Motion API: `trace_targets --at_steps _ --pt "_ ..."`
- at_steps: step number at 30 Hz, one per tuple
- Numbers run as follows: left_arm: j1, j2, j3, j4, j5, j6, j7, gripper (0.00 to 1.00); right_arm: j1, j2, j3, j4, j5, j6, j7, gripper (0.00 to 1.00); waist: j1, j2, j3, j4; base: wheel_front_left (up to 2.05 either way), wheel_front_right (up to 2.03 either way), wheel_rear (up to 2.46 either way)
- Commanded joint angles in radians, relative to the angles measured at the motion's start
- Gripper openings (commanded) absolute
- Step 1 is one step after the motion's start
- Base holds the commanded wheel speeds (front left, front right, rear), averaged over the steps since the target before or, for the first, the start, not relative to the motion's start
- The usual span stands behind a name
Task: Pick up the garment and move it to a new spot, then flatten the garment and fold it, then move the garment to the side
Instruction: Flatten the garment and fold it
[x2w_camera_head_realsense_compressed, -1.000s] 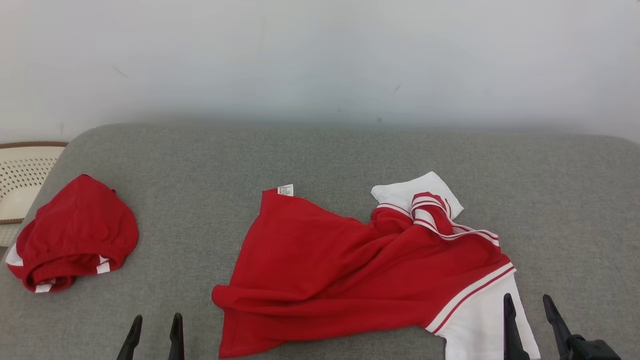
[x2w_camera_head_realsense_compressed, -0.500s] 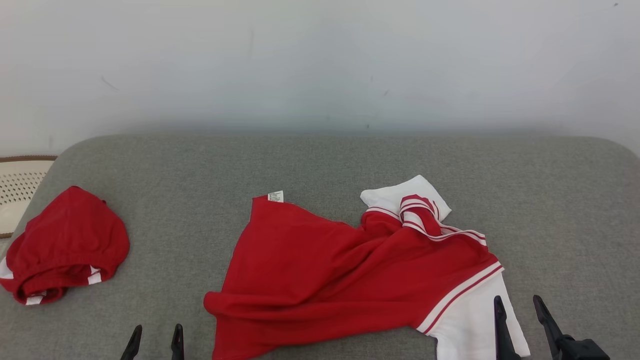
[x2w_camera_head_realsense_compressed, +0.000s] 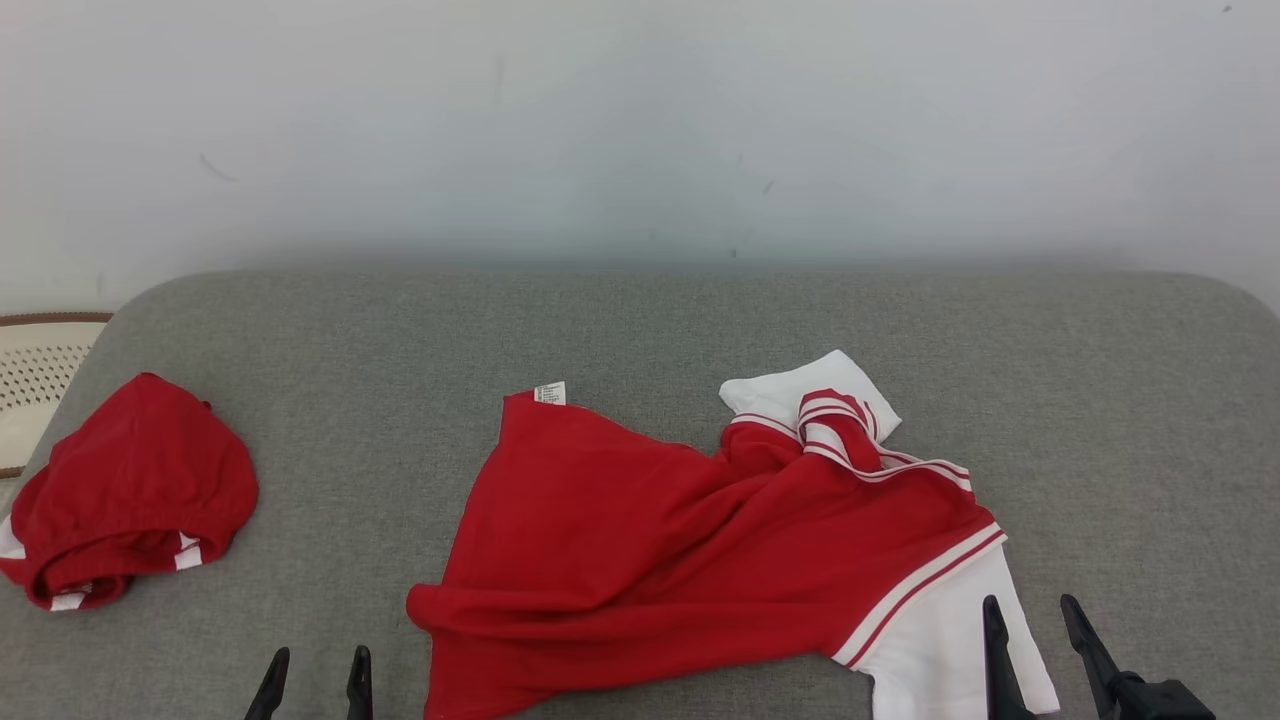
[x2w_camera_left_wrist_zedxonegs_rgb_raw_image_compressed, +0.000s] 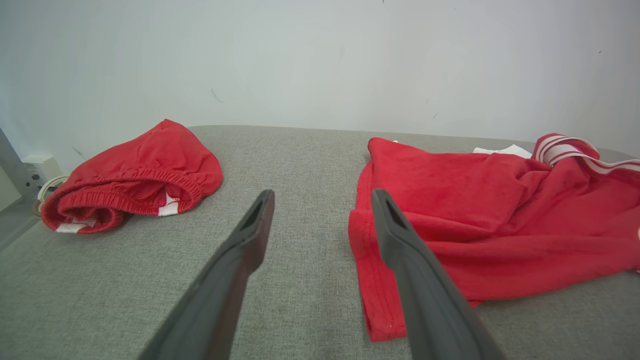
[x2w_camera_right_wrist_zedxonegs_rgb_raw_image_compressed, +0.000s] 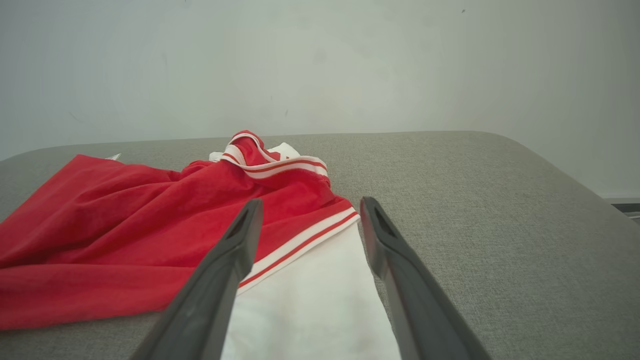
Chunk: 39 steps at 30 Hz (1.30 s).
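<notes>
The garment (x2w_camera_head_realsense_compressed: 680, 540) is a red shirt with white sleeves and striped trim. It lies crumpled, partly spread, on the grey padded surface (x2w_camera_head_realsense_compressed: 640, 320), with a small white label at its far corner. My left gripper (x2w_camera_head_realsense_compressed: 320, 655) is open at the lower left, just left of the garment's near hem. In the left wrist view that gripper (x2w_camera_left_wrist_zedxonegs_rgb_raw_image_compressed: 322, 195) is empty and the garment (x2w_camera_left_wrist_zedxonegs_rgb_raw_image_compressed: 475, 215) lies to its right. My right gripper (x2w_camera_head_realsense_compressed: 1030, 602) stands open over the white sleeve at the lower right. The right wrist view shows the right gripper (x2w_camera_right_wrist_zedxonegs_rgb_raw_image_compressed: 311, 202) above the garment (x2w_camera_right_wrist_zedxonegs_rgb_raw_image_compressed: 125, 225), with nothing held.
A bundled pair of red shorts (x2w_camera_head_realsense_compressed: 130, 490) with white stripes lies at the surface's left end, also seen as red shorts (x2w_camera_left_wrist_zedxonegs_rgb_raw_image_compressed: 135, 175). A cream perforated basket (x2w_camera_head_realsense_compressed: 40, 370) sits beyond the left edge. A white wall backs the surface, whose right end rounds off.
The head view has shifted a little, so everything sits slightly lower and further left in the picture. The garment lies as before and both grippers stay open.
</notes>
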Motion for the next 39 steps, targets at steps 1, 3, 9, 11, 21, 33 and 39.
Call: trace_targets --at_steps 1,3,9,11,21,33,39 --pt "0.000 0.001 0.002 0.001 -0.003 -0.003 -0.004 1.00 0.006 0.000 0.002 0.001 0.006 0.000 0.000 1.00 0.0000 0.0000 0.000 0.000 0.00 0.00 0.00" --pt "0.000 0.001 0.005 0.001 -0.005 -0.004 -0.004 1.00 0.005 0.000 0.003 0.004 0.008 0.000 0.000 1.00 0.0000 0.0000 0.000 -0.001 0.00 0.00 0.00" --pt "0.001 0.000 0.009 0.003 -0.006 -0.005 -0.004 1.00 -0.002 0.000 0.002 0.013 0.008 0.000 0.000 1.00 0.0000 0.0000 -0.001 -0.004 0.00 0.00 0.00" --pt "0.001 0.000 0.010 0.003 -0.007 -0.005 -0.004 1.00 -0.003 0.000 0.002 0.015 0.008 0.000 0.001 1.00 0.0000 0.0000 -0.001 -0.005 0.00 0.00 0.00" --pt "-0.005 -0.002 0.012 0.009 -0.008 -0.005 -0.004 1.00 -0.010 0.000 0.000 0.020 0.006 0.000 0.001 1.00 0.0000 0.0000 -0.005 -0.007 0.00 0.00 0.00" --pt "-0.001 -0.004 0.011 0.018 -0.021 -0.016 -0.004 1.00 -0.018 0.000 -0.003 0.028 0.010 0.000 -0.002 1.00 0.0000 0.0000 -0.010 -0.011 0.00 0.00 0.00" --pt "-0.040 -0.004 -0.037 0.115 -0.050 -0.056 -0.004 1.00 -0.044 0.000 -0.030 0.060 0.019 0.000 -0.001 1.00 0.0000 0.0000 0.005 -0.009 0.00 0.00 0.00"
